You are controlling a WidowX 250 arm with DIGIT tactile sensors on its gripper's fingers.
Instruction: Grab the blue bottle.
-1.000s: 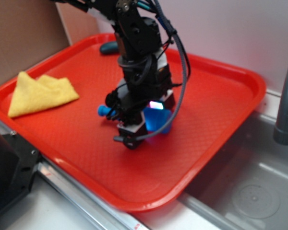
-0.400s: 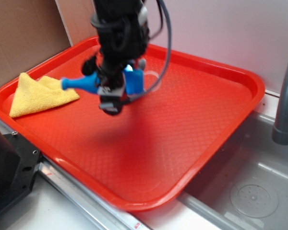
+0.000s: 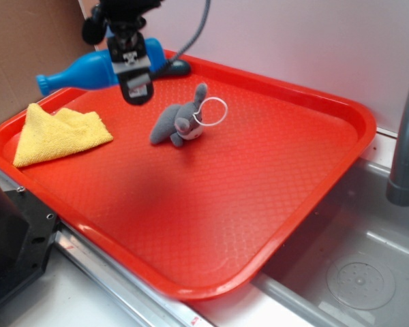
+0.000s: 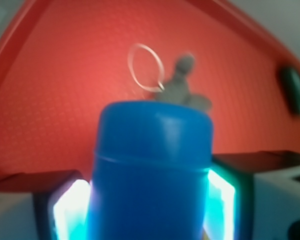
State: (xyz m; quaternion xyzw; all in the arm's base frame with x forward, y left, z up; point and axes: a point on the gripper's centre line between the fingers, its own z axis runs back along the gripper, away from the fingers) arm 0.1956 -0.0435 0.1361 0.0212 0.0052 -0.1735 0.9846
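Note:
The blue bottle (image 3: pixel 82 71) hangs in the air over the tray's far left corner, lying sideways with its narrow neck pointing left. My gripper (image 3: pixel 131 68) is shut on its body, well above the tray. In the wrist view the blue bottle (image 4: pixel 152 170) fills the middle, base outward, squeezed between my two glowing pads (image 4: pixel 70 207).
A red tray (image 3: pixel 307 197) covers the counter. On it lie a grey plush toy with a white ring (image 3: pixel 184 122), a folded yellow cloth (image 3: pixel 54 133) at left, and a dark teal oval object (image 3: pixel 174 66) at the back. A sink and grey faucet (image 3: pixel 405 150) are at right.
My gripper has lifted the blue bottle off the middle of the tray and carried it up and back-left. The grey plush toy that it hid now shows.

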